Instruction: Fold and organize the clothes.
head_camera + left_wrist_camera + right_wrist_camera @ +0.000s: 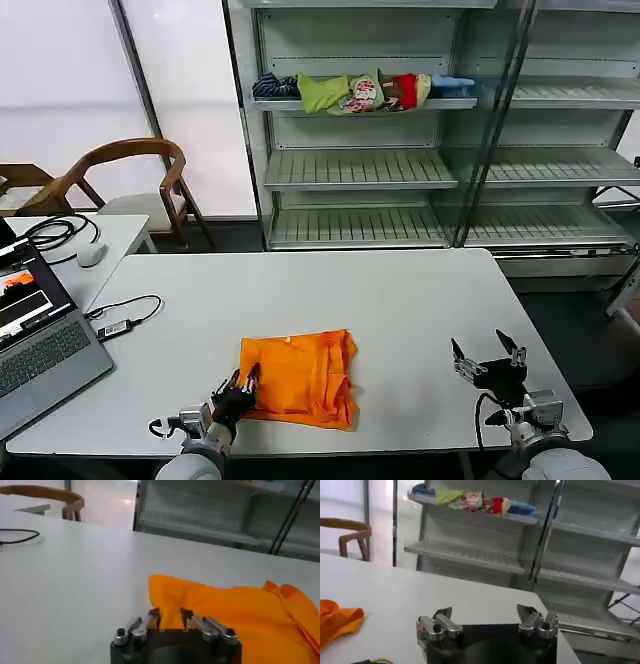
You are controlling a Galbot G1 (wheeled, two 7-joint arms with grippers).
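Left gripper (243, 384) fingers (153, 617) apparently pinch the orange T-shirt (300, 378) edge.

We see a laptop (40, 345) on the white table (400, 300), a wooden chair (130, 185), and what looks like heaped garments (360, 92) on a shelf (365, 170).

We see our left gripper (170, 617) pinching the edge of the orange T-shirt (235, 615) on the white table (75, 575).
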